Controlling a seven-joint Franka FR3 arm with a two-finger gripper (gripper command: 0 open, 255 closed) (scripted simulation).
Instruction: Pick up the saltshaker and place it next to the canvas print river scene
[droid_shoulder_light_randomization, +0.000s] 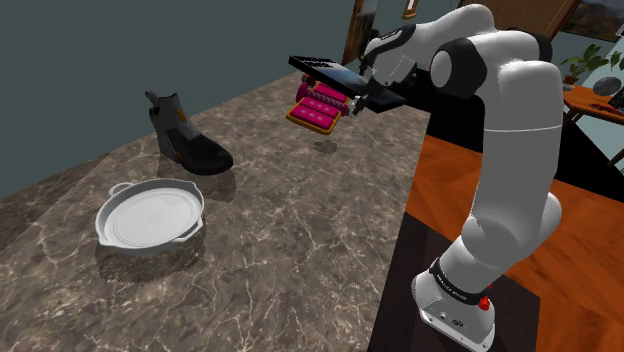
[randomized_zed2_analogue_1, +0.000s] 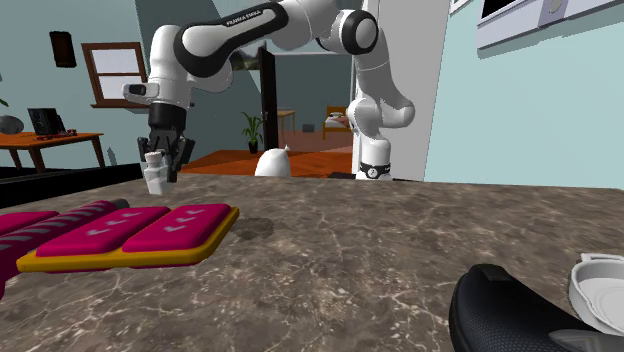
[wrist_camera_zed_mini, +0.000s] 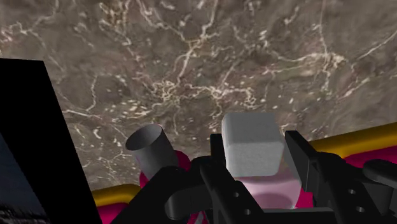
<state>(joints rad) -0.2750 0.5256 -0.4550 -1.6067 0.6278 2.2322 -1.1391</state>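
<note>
The saltshaker (randomized_zed2_analogue_1: 155, 179) is a small white-grey block. My gripper (randomized_zed2_analogue_1: 162, 168) is shut on it and holds it a little above the marble table (randomized_zed2_analogue_1: 380, 260). In the wrist view the saltshaker (wrist_camera_zed_mini: 252, 144) sits clasped between the two black fingers (wrist_camera_zed_mini: 306, 160) of the gripper (wrist_camera_zed_mini: 261, 153). Just below it lies a flat magenta panel in a yellow-orange frame (randomized_zed2_analogue_1: 130, 232). In the shoulder view the gripper (droid_shoulder_light_randomization: 356, 99) hangs over the near end of that framed panel (droid_shoulder_light_randomization: 318, 108), close to the table's edge.
A black boot (droid_shoulder_light_randomization: 188, 140) and a white round pan (droid_shoulder_light_randomization: 150, 215) stand further along the table in the shoulder view. A black slab (droid_shoulder_light_randomization: 325, 68) hovers beside the hand. A grey cylinder (wrist_camera_zed_mini: 150, 145) shows next to one finger.
</note>
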